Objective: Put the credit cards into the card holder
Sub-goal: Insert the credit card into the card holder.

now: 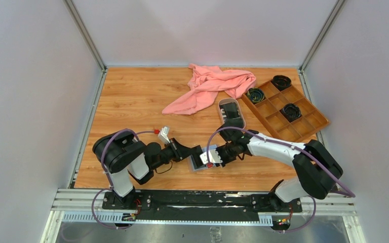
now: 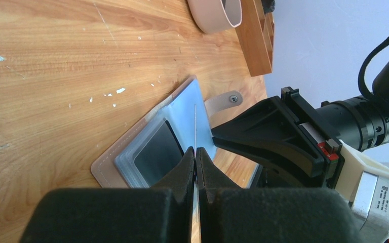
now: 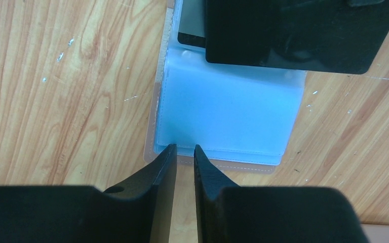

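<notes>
**Card could miss the sleeve mouth**

The card holder (image 3: 233, 116) lies open on the counter (image 2: 55, 76), with one dark card (image 2: 157, 152) already sleeved. Directly over the holder, the left hand (image 2: 195, 154) is clamped on a black credit card (image 3: 288, 40), held roughly flat. At the holder's rim, the right hand (image 3: 183, 148) has its fingers narrowly apart, gripping nothing. If that hand closes short of a sleeve, the mouth would lie flat, and the card may buckle or shove the unpinned holder. Beyond the holder, the oval tray (image 1: 219, 109) holds the remaining cards (image 1: 229, 113).
</notes>
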Controlling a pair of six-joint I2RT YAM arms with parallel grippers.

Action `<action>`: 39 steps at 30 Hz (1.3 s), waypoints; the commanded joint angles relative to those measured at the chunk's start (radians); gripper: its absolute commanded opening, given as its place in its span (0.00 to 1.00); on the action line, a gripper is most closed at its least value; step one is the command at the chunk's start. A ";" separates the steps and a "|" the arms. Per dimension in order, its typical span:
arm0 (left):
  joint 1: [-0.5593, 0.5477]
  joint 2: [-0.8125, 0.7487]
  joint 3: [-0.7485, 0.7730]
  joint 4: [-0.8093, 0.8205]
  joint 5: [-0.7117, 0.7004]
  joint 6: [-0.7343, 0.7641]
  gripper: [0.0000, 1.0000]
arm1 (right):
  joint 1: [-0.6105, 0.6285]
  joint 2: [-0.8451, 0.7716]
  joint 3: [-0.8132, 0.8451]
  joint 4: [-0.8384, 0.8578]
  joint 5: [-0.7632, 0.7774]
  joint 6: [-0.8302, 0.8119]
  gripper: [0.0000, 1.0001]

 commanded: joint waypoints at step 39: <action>-0.106 0.060 0.053 -0.170 -0.151 -0.131 0.00 | 0.036 0.004 0.024 -0.026 0.024 0.038 0.18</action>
